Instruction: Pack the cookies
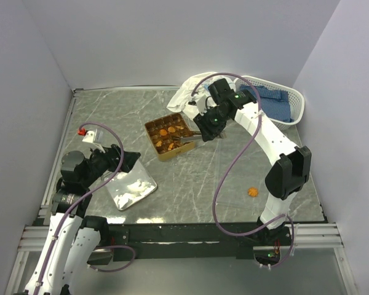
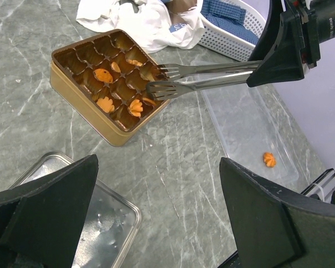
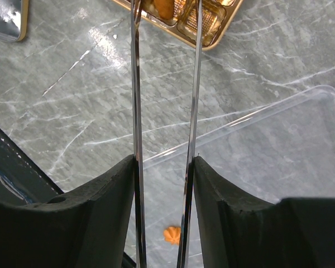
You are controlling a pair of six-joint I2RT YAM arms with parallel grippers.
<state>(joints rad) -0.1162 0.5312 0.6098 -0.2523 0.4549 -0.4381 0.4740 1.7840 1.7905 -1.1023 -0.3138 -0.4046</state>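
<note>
Several cookies [image 2: 105, 104] lie in cells of the square golden tin [image 1: 162, 153], which also shows in the left wrist view [image 2: 78, 95]. One more cookie [image 1: 253, 192] lies apart on a clear plastic tray [image 2: 245, 120]; it also shows in the left wrist view [image 2: 269, 159] and the right wrist view [image 3: 172, 234]. My right gripper [image 1: 208, 126] is shut on metal tongs [image 2: 206, 75]. The tong tips are slightly apart, hold nothing, and hover over the tin's right edge. My left gripper [image 2: 159, 218] is open and empty, over the table left of the tin.
A shiny metal lid [image 1: 134, 187] lies under my left gripper. A white basket [image 1: 298, 101] with a blue cloth stands at the back right, and a white cloth [image 1: 186, 93] lies behind the tin. Walls enclose the table on three sides.
</note>
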